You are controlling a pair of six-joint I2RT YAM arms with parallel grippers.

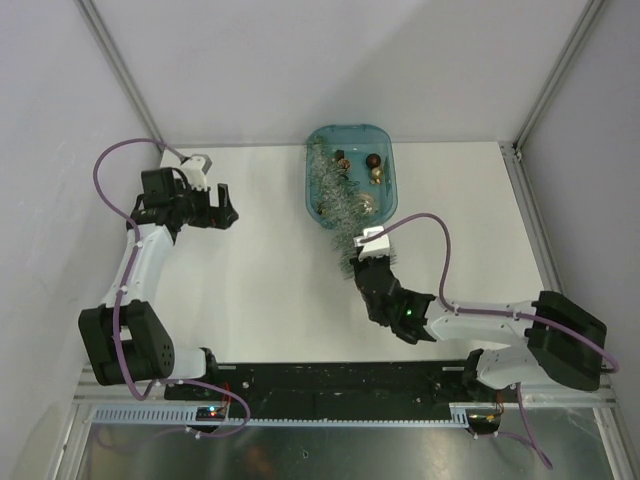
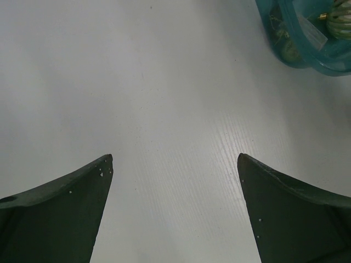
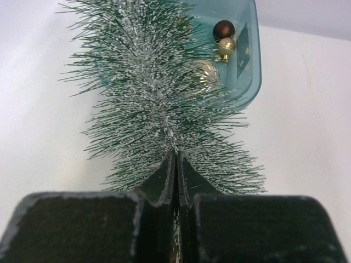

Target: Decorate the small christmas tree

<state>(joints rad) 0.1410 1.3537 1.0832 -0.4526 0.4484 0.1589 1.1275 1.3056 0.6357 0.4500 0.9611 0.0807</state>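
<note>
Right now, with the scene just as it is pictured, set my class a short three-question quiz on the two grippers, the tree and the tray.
1. True or false: the left gripper is shut.
2. What is the right gripper shut on? A a spoon; B the small christmas tree; C nothing.
3. Short answer: which container holds the brown ornament?

Key
1. False: it is open above the bare table.
2. B: it grips the tree's wide lower end.
3. The blue tray.
</note>
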